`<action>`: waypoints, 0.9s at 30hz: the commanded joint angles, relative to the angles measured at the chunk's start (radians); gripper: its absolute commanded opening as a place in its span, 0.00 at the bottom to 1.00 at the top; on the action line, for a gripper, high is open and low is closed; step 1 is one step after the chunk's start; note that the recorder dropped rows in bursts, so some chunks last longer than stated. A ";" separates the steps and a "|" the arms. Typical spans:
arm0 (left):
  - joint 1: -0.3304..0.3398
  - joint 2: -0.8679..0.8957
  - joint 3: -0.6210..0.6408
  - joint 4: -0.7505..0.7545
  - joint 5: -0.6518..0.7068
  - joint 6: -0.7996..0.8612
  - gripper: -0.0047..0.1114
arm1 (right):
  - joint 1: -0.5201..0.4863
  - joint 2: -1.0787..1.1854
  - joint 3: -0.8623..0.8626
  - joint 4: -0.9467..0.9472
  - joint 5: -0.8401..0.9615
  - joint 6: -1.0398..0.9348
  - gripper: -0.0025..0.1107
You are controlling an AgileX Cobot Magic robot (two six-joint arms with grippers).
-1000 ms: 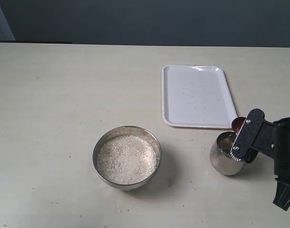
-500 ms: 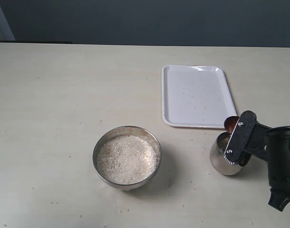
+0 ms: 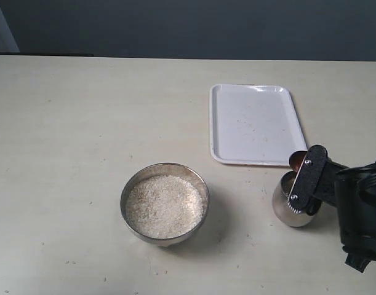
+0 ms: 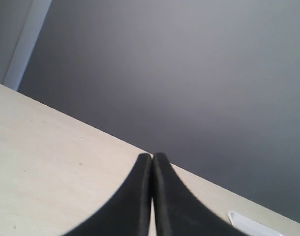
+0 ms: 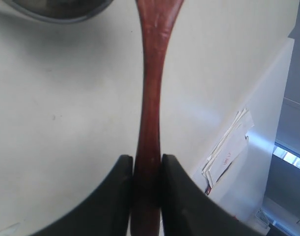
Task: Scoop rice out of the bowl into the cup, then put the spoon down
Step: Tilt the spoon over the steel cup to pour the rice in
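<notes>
The bowl (image 3: 130, 189) stands near the front middle of the table, filled with white rice (image 3: 164, 206). To its right is the cup (image 3: 282, 206), its rim also showing in the right wrist view as the cup (image 5: 61, 11). My right gripper (image 3: 306, 176) hangs over the cup, hiding part of it, and is shut on the spoon (image 3: 296, 160). The spoon's reddish-brown head pokes out just past the cup's far rim. In the right wrist view the spoon (image 5: 150, 93) runs straight out from between the right gripper (image 5: 147, 160) fingers. My left gripper (image 4: 152, 156) is shut on nothing, away from everything.
A white tray (image 3: 256, 125) lies behind the cup at the right, and a corner of the tray (image 4: 253, 223) shows in the left wrist view. Loose grains dot the table around the bowl. Papers (image 5: 228, 147) lie off the table.
My right gripper has shifted slightly left with the spoon, keeping the spoon head near the cup's far rim. The bowl and cup have not moved.
</notes>
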 commanded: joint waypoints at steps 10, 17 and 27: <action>-0.006 -0.003 -0.003 0.003 -0.008 0.001 0.04 | 0.002 0.001 0.002 0.013 0.009 0.020 0.01; -0.006 -0.003 -0.003 0.003 -0.008 0.001 0.04 | 0.000 0.001 0.002 0.066 0.009 -0.004 0.01; -0.006 -0.003 -0.003 0.003 -0.008 0.001 0.04 | 0.000 0.001 0.002 0.160 0.009 0.019 0.01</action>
